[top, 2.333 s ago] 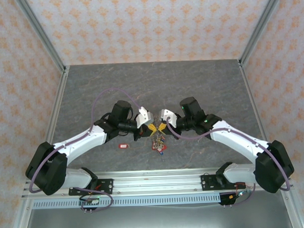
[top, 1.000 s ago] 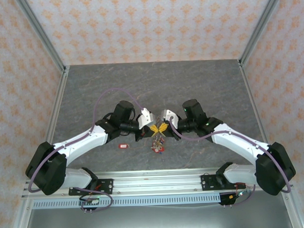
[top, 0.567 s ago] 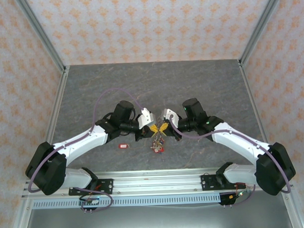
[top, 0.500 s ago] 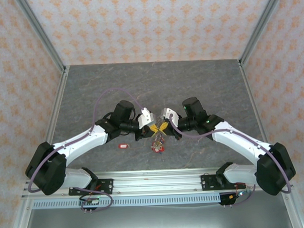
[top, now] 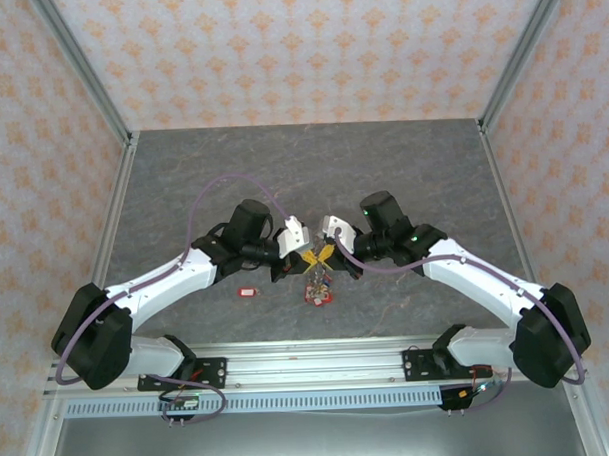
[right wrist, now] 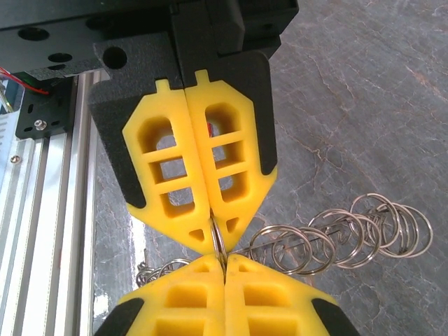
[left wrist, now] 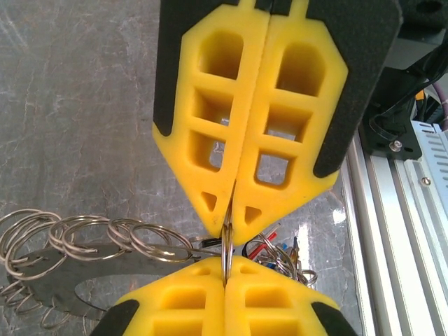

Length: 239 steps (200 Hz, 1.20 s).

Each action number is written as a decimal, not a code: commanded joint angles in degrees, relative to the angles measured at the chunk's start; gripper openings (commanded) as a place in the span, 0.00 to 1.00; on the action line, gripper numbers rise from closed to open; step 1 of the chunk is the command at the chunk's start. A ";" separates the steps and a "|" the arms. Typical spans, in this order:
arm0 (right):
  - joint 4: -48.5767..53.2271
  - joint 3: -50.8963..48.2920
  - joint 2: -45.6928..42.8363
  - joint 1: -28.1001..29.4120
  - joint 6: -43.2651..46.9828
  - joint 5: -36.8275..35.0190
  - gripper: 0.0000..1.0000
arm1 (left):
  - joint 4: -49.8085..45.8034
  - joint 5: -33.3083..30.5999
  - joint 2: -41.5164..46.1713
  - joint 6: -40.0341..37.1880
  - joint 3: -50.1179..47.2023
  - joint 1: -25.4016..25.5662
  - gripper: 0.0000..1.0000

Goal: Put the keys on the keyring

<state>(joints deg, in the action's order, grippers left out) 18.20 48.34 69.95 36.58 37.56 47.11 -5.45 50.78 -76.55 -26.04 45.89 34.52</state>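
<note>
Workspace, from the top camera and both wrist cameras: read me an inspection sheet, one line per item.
Surface: grey marbled table, no spills seen.
Job's things: keyring at centre, gripped by both pincers; red-tag key lies loose on the table to its left.
Clutter: nothing seen.
Pincers: left pincer and right pincer meet tip to tip, each shut on the same thin wire loop of the keyring.
Cables: purple cable arches over the left arm; second cable runs along the right arm.
Surroundings: orange patterned walls; aluminium rail at the near edge.
</note>
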 commanded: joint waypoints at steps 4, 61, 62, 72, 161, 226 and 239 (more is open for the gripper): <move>-4.18 -0.38 -1.83 0.88 -0.01 0.88 0.03 | 1.66 1.71 -0.10 -0.09 1.20 0.70 0.00; -12.26 -8.42 -4.45 -0.31 -3.34 1.74 0.13 | 7.04 4.00 0.23 2.96 -0.87 0.72 0.00; -12.46 -8.56 -4.50 -0.34 -3.44 1.79 0.13 | 7.12 4.07 0.20 2.99 -0.88 0.72 0.00; -14.61 -9.72 -4.97 -0.76 -4.43 2.31 0.13 | 7.21 4.50 0.04 3.10 -0.86 0.72 0.00; -24.16 -13.44 -4.49 -1.69 -9.45 4.44 0.13 | 7.03 6.67 -0.66 3.19 -0.14 0.72 0.00; -19.54 -10.41 -4.39 -1.68 -7.70 3.92 0.00 | 2.82 3.23 -0.99 0.61 1.02 0.72 0.06; -18.37 -9.44 -4.28 -1.63 -7.25 4.45 0.00 | 1.51 2.54 -1.20 -0.17 1.52 0.72 0.09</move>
<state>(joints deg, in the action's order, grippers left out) -0.49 35.70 65.30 34.94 28.73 50.22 -3.27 52.21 -77.32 -24.16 44.95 34.76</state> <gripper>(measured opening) 0.043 0.065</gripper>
